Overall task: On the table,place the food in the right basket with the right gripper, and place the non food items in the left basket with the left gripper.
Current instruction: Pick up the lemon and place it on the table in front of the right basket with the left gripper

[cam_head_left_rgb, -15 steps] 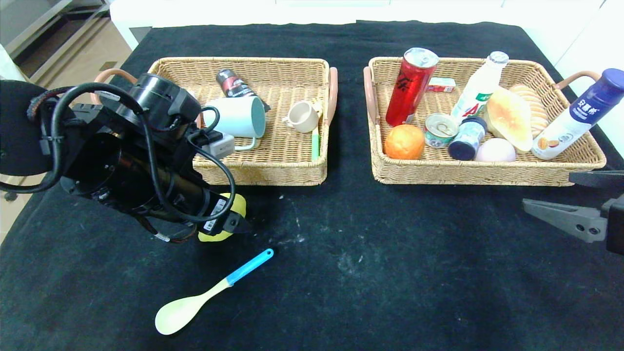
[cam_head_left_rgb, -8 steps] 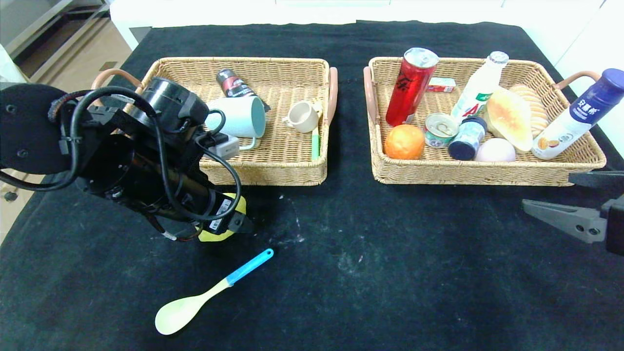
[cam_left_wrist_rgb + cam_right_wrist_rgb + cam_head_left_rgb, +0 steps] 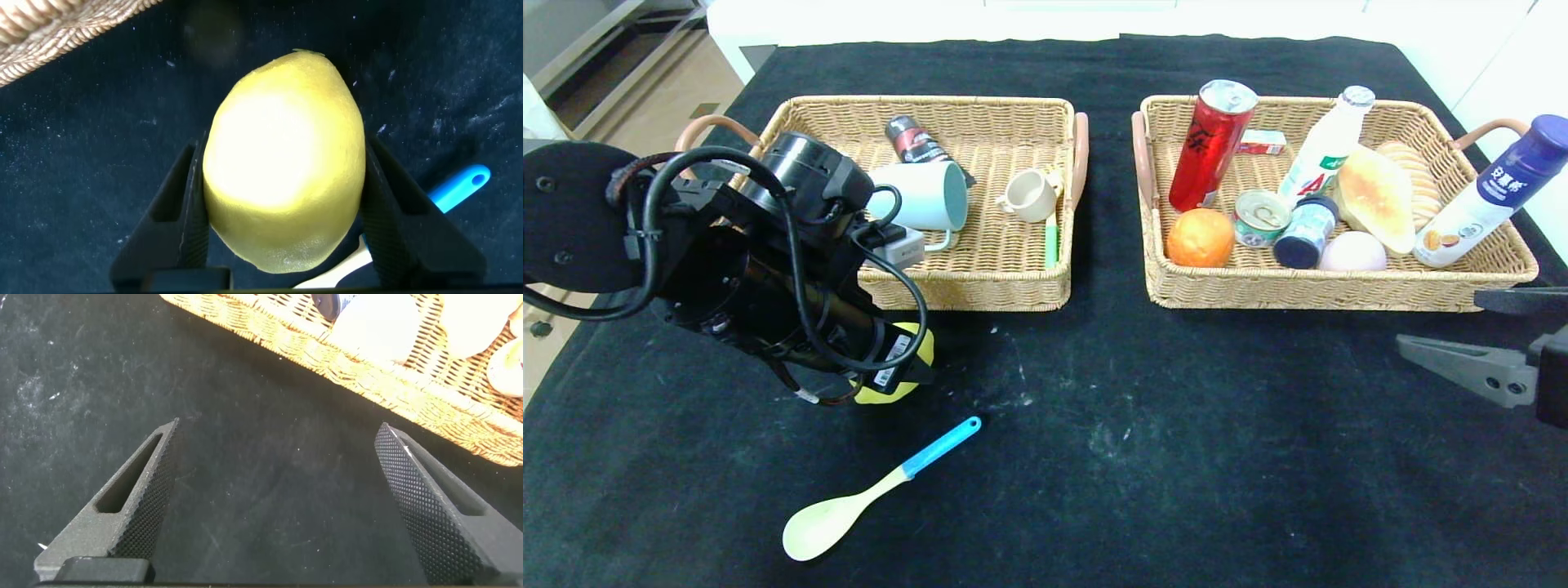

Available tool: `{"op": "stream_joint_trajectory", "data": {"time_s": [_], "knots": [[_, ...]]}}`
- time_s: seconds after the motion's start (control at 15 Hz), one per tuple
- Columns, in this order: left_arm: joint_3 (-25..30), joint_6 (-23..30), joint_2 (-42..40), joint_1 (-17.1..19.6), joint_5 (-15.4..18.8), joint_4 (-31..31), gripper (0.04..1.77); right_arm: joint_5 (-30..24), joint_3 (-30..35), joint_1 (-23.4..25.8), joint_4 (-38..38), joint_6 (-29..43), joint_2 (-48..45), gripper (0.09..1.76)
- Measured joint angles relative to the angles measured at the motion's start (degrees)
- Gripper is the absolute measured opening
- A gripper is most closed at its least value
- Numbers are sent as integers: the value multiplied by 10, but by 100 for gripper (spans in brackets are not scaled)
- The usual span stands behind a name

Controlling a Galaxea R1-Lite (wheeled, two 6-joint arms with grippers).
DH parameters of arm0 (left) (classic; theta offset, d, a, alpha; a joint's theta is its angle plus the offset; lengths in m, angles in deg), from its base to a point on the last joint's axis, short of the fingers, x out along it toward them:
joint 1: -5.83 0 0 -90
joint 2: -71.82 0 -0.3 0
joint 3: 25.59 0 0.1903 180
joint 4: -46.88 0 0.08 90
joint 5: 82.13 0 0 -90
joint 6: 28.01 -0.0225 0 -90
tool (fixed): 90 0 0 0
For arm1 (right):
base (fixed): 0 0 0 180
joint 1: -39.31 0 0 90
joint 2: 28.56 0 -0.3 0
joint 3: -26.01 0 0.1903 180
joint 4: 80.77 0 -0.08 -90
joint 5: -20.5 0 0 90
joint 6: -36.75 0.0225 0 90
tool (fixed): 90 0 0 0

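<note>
- Left wrist view says it all: your left gripper (image 3: 282, 208) has its fingers (image 3: 189, 214) snug against both sides of the yellow lemon-looking thing (image 3: 283, 192), pinching it on the black tabletop (image 3: 1176, 425).
- It sits just in front of the left basket (image 3: 980, 278), near the middle of that basket's front side.
- So you're at the grab step. Next I'd lift straight up, then clear the rim.
- Heads up: it looks like food, which belongs in the right basket (image 3: 1339, 290).
- Right gripper (image 3: 282, 506) is spread wide, idling at the tabletop's right edge.
- The spoon (image 3: 874, 490) lies toward the front edge.
</note>
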Motion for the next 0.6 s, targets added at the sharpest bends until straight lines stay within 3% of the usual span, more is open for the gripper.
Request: {"op": "stream_joint_trajectory", "data": {"time_s": [0.6], "knots": [[-4, 0, -12, -2, 2, 0, 106, 0, 0, 0, 0, 0, 0, 171]]}}
